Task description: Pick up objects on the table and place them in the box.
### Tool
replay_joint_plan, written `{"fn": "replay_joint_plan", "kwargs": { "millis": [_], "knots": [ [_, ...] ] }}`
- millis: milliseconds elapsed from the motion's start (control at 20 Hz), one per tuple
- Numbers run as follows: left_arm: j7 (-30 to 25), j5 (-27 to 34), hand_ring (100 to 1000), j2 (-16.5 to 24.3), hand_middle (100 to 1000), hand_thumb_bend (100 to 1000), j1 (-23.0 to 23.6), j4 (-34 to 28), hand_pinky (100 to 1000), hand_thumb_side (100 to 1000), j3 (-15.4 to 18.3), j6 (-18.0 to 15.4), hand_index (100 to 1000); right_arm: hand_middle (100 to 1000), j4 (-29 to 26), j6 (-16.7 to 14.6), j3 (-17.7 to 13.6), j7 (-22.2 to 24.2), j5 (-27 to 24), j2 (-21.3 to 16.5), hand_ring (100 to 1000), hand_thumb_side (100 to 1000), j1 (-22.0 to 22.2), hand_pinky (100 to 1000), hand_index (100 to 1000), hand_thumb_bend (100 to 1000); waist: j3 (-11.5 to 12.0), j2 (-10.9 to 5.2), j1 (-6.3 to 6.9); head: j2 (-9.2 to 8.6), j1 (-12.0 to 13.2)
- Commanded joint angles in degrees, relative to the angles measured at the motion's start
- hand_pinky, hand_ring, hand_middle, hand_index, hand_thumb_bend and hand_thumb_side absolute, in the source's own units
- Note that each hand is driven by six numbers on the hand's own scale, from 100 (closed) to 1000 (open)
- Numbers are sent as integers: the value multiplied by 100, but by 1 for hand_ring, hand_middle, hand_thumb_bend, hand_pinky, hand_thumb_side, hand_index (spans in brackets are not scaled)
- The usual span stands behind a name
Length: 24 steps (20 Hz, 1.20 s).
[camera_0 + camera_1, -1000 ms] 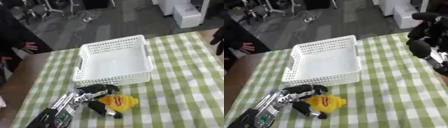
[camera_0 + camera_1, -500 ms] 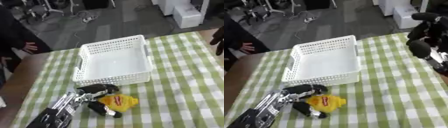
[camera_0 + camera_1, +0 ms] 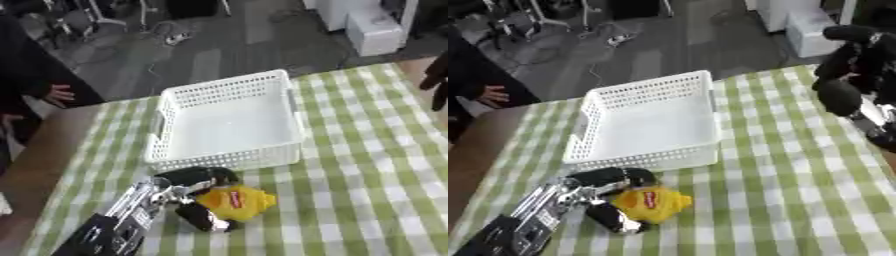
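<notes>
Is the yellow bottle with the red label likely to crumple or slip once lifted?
The yellow bottle looks smooth and holds its shape, so probably not prone to crumple. The left hand curls around it from both sides, which should limit slipping. Its rounded bulk seems unlikely to roll.

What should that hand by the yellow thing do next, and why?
Probably lift. The left hand already has its fingers curled round the yellow object, which sits on the checked tablecloth just in front of the white basket. The basket looks empty, so raising the object enough to clear the near wall seems the sensible next step.
</notes>
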Motion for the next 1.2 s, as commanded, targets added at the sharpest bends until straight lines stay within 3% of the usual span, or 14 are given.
{"fn": "replay_joint_plan", "kwargs": {
  "millis": [50,200,250,450,1200],
  "knots": [
    [-38,-84,883,50,984,330,-42,51,923,585,17,21,1000,538,-75,-4,-7,7,-1,-31,529,598,-124,355,840,806,-6,-49,-31,6,-28],
    [-55,-108,882,49,984,278,-42,65,922,565,16,41,1000,538,-75,-3,-7,7,0,-32,529,598,-123,355,839,806,-5,-49,-30,8,-31],
    [-60,-117,879,49,983,216,-41,69,921,539,16,49,1000,538,-75,-3,-7,8,0,-32,529,597,-122,355,839,806,-3,-48,-31,9,-32],
    [-88,-151,870,44,982,171,-42,83,911,526,14,78,1000,538,-75,-3,-6,9,3,-33,529,597,-120,355,839,806,0,-45,-32,12,-36],
    [-316,-279,861,29,991,166,-54,209,888,505,19,121,1000,538,-75,-1,-9,5,-3,-33,529,598,-124,355,840,805,-4,-44,-27,18,-42]
  ]
}}
